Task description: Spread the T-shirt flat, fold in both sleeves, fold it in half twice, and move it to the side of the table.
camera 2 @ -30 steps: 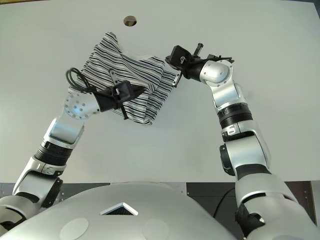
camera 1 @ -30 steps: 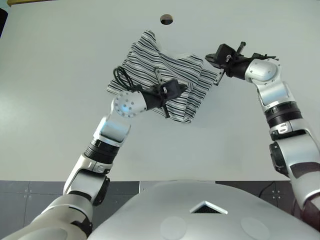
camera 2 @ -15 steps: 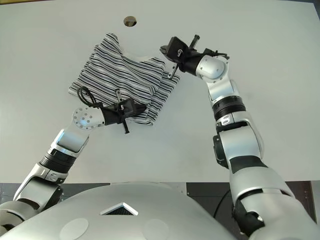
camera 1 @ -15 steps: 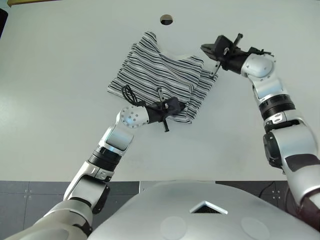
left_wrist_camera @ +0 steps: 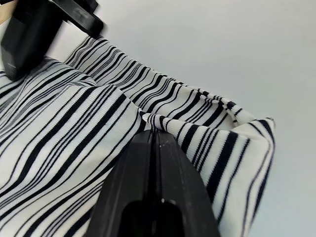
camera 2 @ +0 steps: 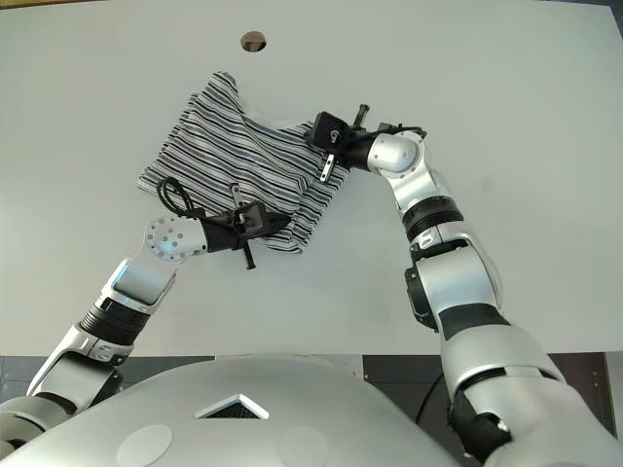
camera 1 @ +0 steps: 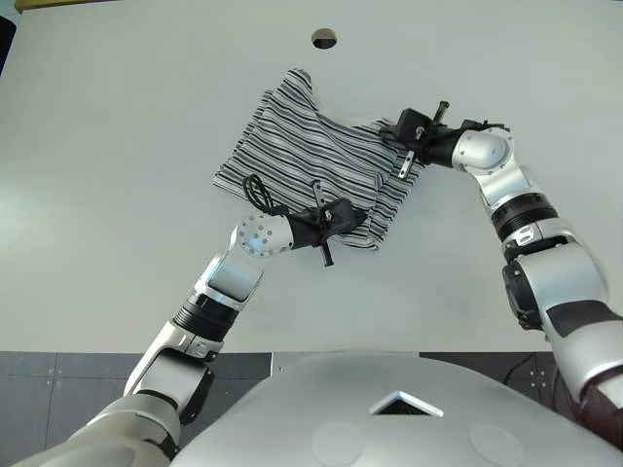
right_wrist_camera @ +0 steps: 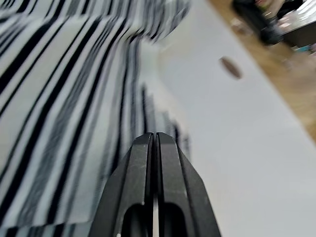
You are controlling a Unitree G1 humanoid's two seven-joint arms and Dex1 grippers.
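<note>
Right gripper (camera 1: 391,132) lowered onto T-shirt (camera 1: 302,136); white table (camera 1: 117,146), hole (camera 1: 324,38) beyond.

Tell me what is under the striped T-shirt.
The white table lies under the T-shirt. Its bunched layers cover whatever may sit beneath or between them.

Striped T-shirt (camera 1: 297,146) lies rumpled and partly folded on white table (camera 1: 117,146), just short of a round hole (camera 1: 324,38). Left gripper (camera 1: 362,215) at its near right corner; right gripper (camera 1: 391,134) at its far right edge.
</note>
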